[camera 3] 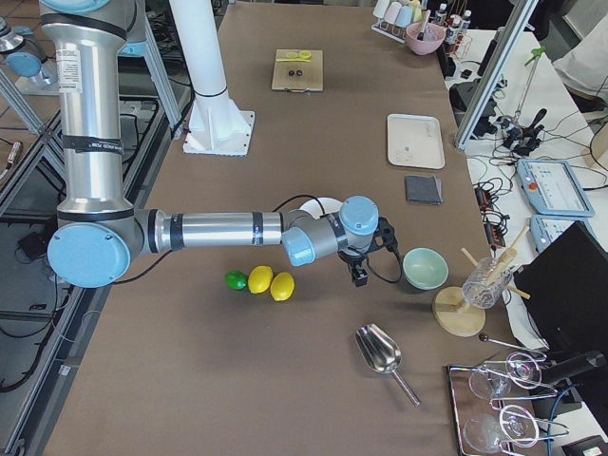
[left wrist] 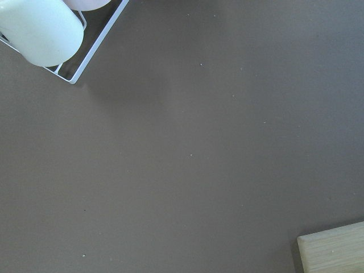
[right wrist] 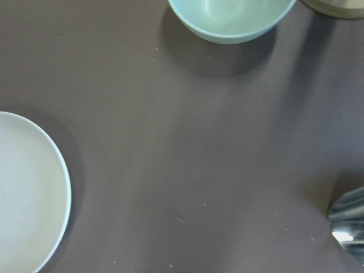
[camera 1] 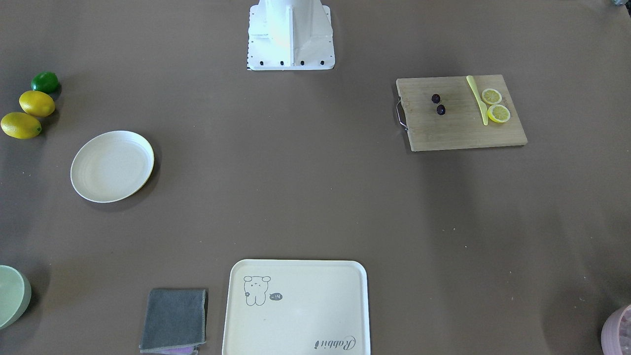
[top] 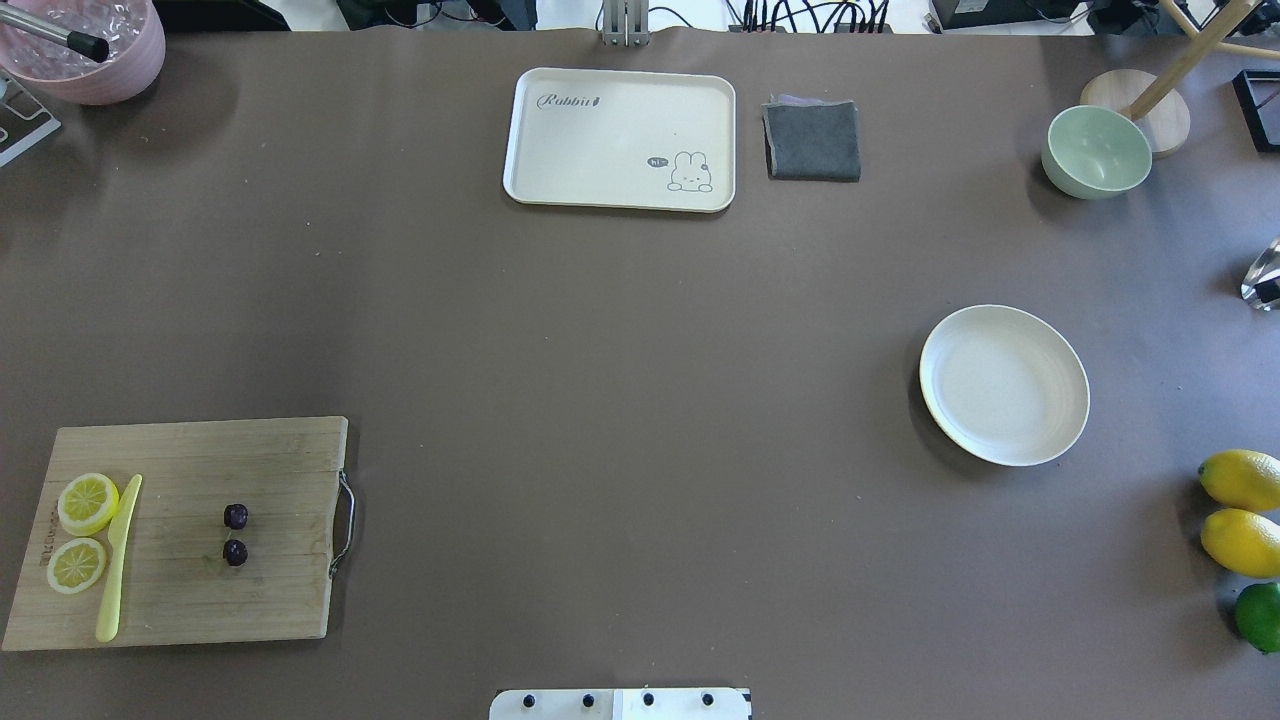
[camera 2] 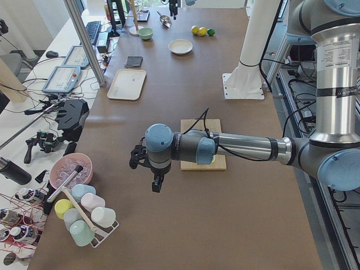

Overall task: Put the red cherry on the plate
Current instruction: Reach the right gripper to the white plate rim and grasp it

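Observation:
The red cherry (camera 1: pixel 440 110) (top: pixel 235 551), two tiny dark round fruits, lies on a wooden cutting board (camera 1: pixel 461 128) (top: pixel 270 590). The cream-white plate (camera 1: pixel 112 166) (top: pixel 1004 385) sits bare on the other side of the table, and its edge shows in the right wrist view (right wrist: pixel 28 193). My left gripper (camera 2: pixel 157 183) hangs above the table beyond the board's outer end; I cannot tell if it is open or shut. My right gripper (camera 3: pixel 360 277) hovers between the plate and a green bowl (camera 3: pixel 425 267); its state is also unclear.
On the board lie two lemon slices (top: pixel 83 530) and a yellow-green knife (top: pixel 118 557). A cream tray (top: pixel 620 138), a grey cloth (top: pixel 812 140), two lemons (top: pixel 1243 510), a lime (top: pixel 1260 615) and a metal scoop (camera 3: pixel 380 351) sit around the table.

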